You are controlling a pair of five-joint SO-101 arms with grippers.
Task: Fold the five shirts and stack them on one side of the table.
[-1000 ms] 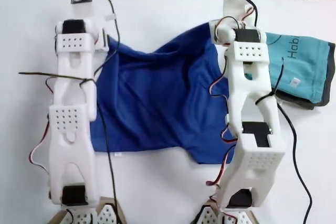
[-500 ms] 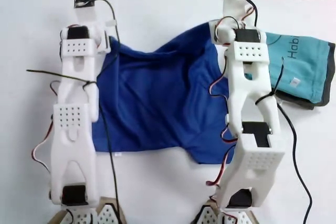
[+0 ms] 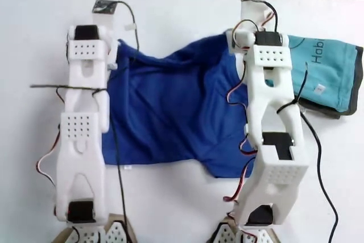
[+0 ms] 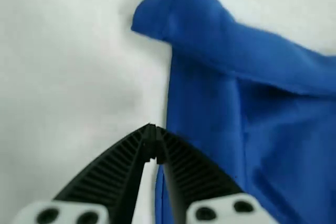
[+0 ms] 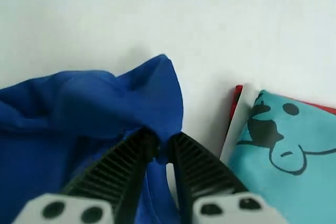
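A blue shirt lies spread across the middle of the white tabletop, between the left arm and the right arm. In the left wrist view, the left hand has its fingers pressed together, with the shirt's side edge lying beneath them. A rolled corner of cloth stands out just past the tips.

In the right wrist view, the right hand is clamped on a bunched fold at the shirt's opposite far corner. From above, the far edge of the shirt dips between these two corners and wrinkles toward the left one. The near hem lies flat. Its right corner runs under the right arm, and its left edge sits against the left arm.

A folded teal shirt sits at the right side of the tabletop, just beside the right arm. It rests on a dark grey layer, and a red layer shows at its edge in the right wrist view. The blue cloth and the teal shirt are near each other but apart, with a strip of bare tabletop between them.

There is bare surface beyond the shirt's far edge, left of the left arm, and in front of the near hem between the arm bases.
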